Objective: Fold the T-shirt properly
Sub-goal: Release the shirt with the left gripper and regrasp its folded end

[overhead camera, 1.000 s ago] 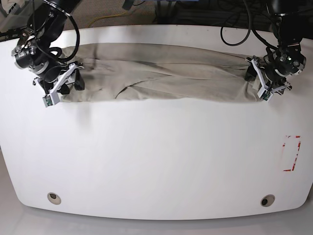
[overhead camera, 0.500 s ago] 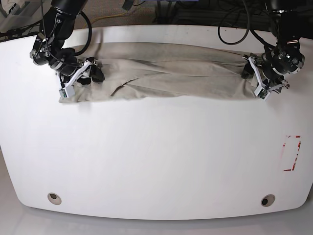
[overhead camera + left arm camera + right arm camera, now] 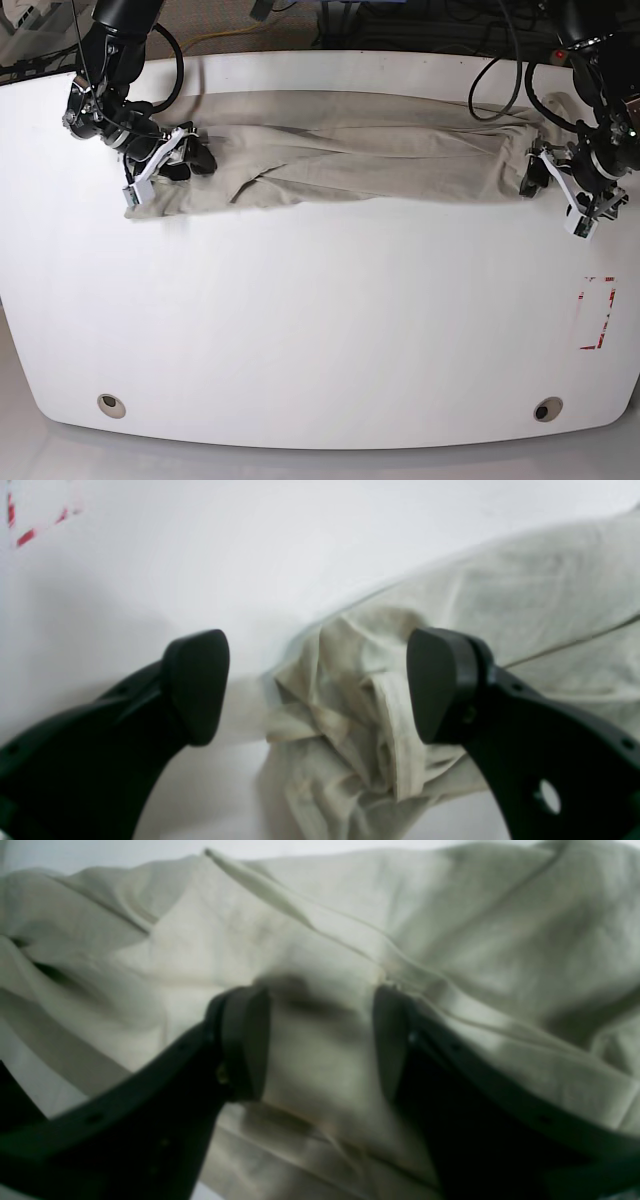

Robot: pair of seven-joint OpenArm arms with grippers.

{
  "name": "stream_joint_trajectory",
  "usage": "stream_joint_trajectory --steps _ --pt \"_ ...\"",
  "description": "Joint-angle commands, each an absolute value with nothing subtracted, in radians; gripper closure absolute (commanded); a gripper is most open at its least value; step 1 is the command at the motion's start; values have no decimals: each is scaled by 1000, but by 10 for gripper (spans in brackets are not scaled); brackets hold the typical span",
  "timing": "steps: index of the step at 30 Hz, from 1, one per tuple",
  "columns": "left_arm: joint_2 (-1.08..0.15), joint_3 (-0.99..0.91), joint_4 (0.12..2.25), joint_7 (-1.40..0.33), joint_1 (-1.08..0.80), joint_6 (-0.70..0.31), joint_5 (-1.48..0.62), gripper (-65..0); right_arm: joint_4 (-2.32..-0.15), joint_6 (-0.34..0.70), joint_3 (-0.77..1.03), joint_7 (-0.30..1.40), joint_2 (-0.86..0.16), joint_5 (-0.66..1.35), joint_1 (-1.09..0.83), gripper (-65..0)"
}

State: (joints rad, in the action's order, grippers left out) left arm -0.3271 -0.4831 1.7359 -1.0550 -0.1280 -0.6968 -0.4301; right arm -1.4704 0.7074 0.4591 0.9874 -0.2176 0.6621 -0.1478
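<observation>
The beige T-shirt (image 3: 350, 150) lies as a long wrinkled band across the far part of the white table (image 3: 320, 320). My left gripper (image 3: 537, 180) is at the shirt's right end. In the left wrist view it (image 3: 317, 685) is open. The bunched shirt end (image 3: 350, 705) lies between the fingers, and one finger is over bare table. My right gripper (image 3: 190, 158) is on the shirt's left part. In the right wrist view it (image 3: 320, 1040) stands open, with wrinkled cloth (image 3: 450, 930) under and between the fingers.
A red tape rectangle (image 3: 597, 312) marks the table's right side and also shows in the left wrist view (image 3: 20, 535). Two round holes (image 3: 111, 404) (image 3: 547, 409) sit near the front edge. Cables hang behind the table's far edge.
My left gripper has moved right and toward the front, to the very end of the shirt. My right gripper has moved down over the shirt's left part.
</observation>
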Motion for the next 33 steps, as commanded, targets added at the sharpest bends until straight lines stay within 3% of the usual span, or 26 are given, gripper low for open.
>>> stream_joint_trajectory --steps 1,10,20,33 --pt "-343 -489 1745 -1046 -117 -698 -432 -522 -1471 698 461 1029 -225 628 -151 -327" --pt "-343 -346 1704 -1046 -122 -698 -351 -519 -1471 698 461 1029 -223 631 -147 -327" --pt "-351 -335 1575 -1044 -91 -698 -220 -518 -1468 698 461 1026 -220 628 -147 -327" --pt "-464 -555 1580 -1047 -90 -698 -220 -518 -1466 698 461 1000 -214 627 -159 -327"
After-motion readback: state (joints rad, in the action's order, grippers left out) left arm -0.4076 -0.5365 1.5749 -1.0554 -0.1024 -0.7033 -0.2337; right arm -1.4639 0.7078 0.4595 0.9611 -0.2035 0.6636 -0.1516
